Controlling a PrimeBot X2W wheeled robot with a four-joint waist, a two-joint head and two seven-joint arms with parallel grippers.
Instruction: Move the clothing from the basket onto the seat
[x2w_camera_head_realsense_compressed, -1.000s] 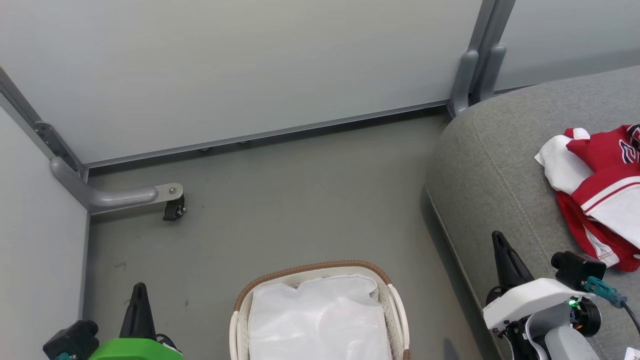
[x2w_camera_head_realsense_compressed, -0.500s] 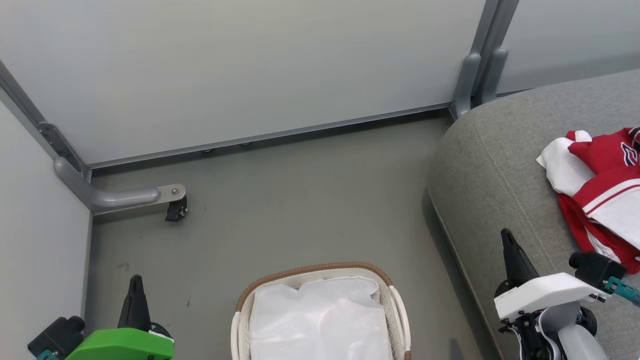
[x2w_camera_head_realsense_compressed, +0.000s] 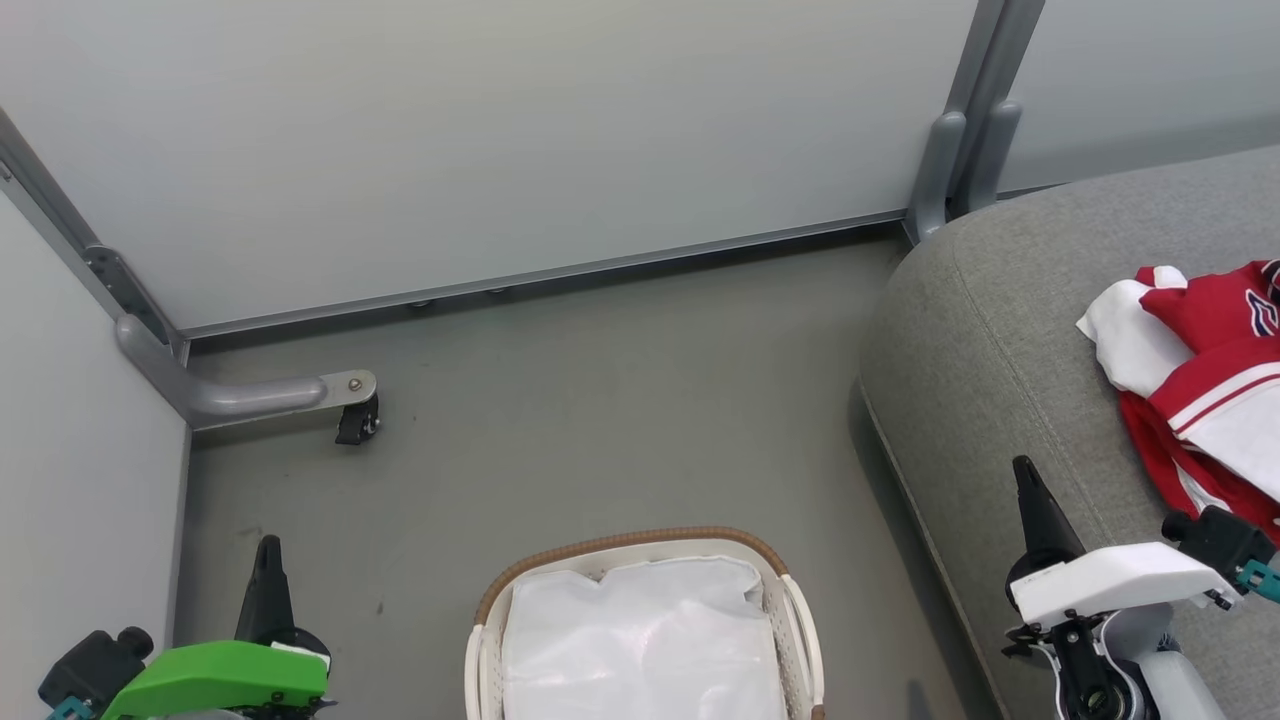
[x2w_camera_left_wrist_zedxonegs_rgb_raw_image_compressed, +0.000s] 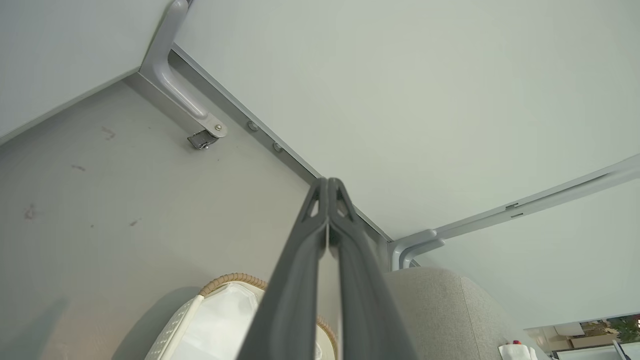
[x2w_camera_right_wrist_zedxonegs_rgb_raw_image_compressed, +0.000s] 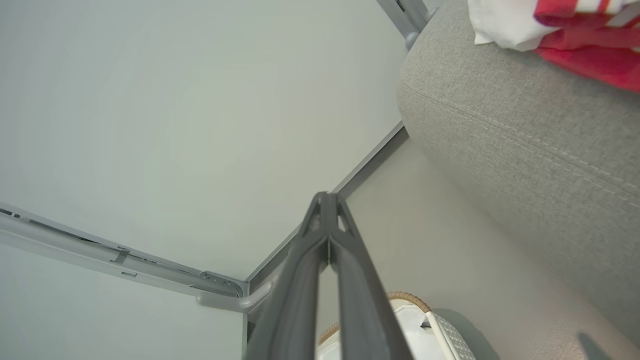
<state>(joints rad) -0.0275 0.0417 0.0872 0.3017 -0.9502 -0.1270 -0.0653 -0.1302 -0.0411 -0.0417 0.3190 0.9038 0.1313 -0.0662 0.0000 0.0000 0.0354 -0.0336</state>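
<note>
Both grippers closed, fingers pressed together, nothing held: left gripper (x2w_camera_head_realsense_compressed: 268, 550) sits low left over the floor (x2w_camera_head_realsense_compressed: 600, 400), right gripper (x2w_camera_head_realsense_compressed: 1024, 475) low right over the near edge of the seat (x2w_camera_head_realsense_compressed: 980, 330). The clothing (x2w_camera_head_realsense_compressed: 1215, 400) lies heaped on the seat, up and to the right of the right gripper, near it but not touching. The right arm is much the nearer; the left is well apart, with the basket (x2w_camera_head_realsense_compressed: 625, 543) between. The heap runs from upper left to lower right in the head view and is cut off by the right edge, so I cannot tell how many pieces there are or how far it reaches. The basket stands on the floor between the two grippers, long axis toward me. The part I can see holds the white liner (x2w_camera_head_realsense_compressed: 645, 640) and no red. Its near end is cut off at the bottom edge, and folds in the liner could hide a piece. I judge the move likely not done yet, pending a look deeper in
</note>
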